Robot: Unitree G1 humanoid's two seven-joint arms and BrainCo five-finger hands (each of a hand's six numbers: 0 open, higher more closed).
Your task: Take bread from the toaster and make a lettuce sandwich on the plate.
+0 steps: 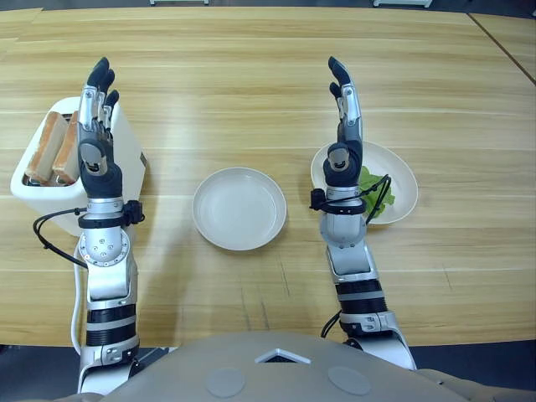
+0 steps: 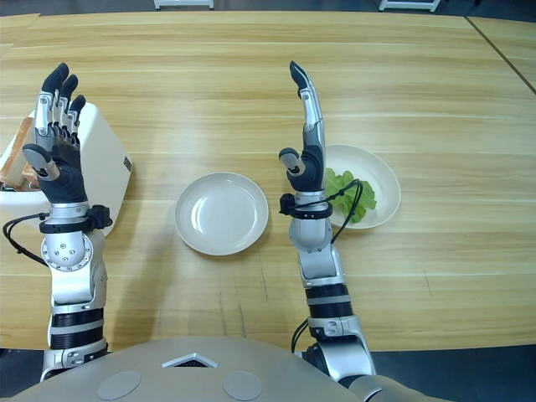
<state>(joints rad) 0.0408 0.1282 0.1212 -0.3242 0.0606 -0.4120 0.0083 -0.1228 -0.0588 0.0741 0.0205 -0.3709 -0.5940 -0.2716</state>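
Two bread [image 1: 52, 149] slices stand on edge in the toaster [image 1: 128, 134], long axes pointing away from the robot, just left of the flat, empty left hand [image 1: 96, 126]. The right hand [image 1: 345, 134], also flat and empty, is by the lettuce [image 1: 374, 182].

My left hand [image 1: 96, 126] and right hand [image 1: 345, 130] are built alike, with silver metal fingers, dark blue-black rubbery tips and a black palm. Each thumb ends in a rounded grey pad. A black wrist band [image 1: 105, 219] with small black blocks at its sides sits below each hand. A thin black left cable [image 1: 48, 237] loops out from the left wrist, and a black right cable [image 1: 382, 197] curls from the right wrist. The forearms [image 1: 350, 260] are glossy silver shells; the left one shows small dark dots like screw heads. Nearer me, black ribbed rings [image 1: 109, 322] alternate with silver bands.
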